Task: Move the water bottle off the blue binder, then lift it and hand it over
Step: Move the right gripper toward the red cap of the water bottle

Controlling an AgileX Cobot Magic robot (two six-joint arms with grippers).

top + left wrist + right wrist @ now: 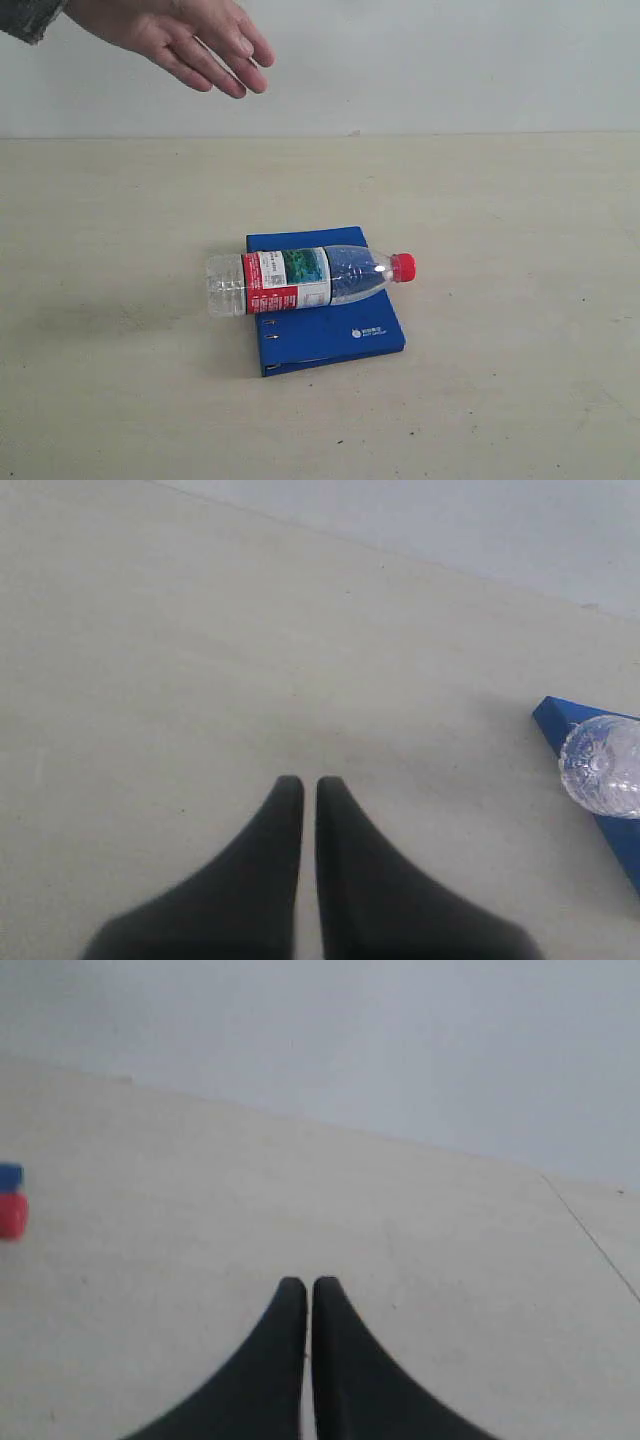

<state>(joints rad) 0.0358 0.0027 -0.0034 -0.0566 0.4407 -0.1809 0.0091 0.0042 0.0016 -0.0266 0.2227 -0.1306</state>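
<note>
- Pale beige table (120, 400) fills the scene, and a plain grey-white wall (450, 60) rises behind its far edge.
- The water bottle (300, 281) lies on its side across the blue binder (340, 335) near the middle of the table. Its red cap (402, 266) points right and its clear base overhangs the binder's left edge.
- The bottle hides most of the binder's far half. The near strip with a small white logo (372, 329) and a far corner show.
- Two metal ring ends (270, 335) show at the binder's near left edge.
- A person's hand (200, 40) hangs open over the far left of the table, well apart from the bottle. The sleeve is cut off at the corner of the picture.
- The left pincer (309, 785) has its dark fingers pressed together with only a thin slit between them, and it pinches nothing. It is over bare table, and its wrist view catches only the bottle's base and one binder corner at the edge.
- The right pincer (309, 1285) is likewise pressed together and pinches nothing. In its wrist view the cap and a sliver of blue are blurred and cut off.
</note>
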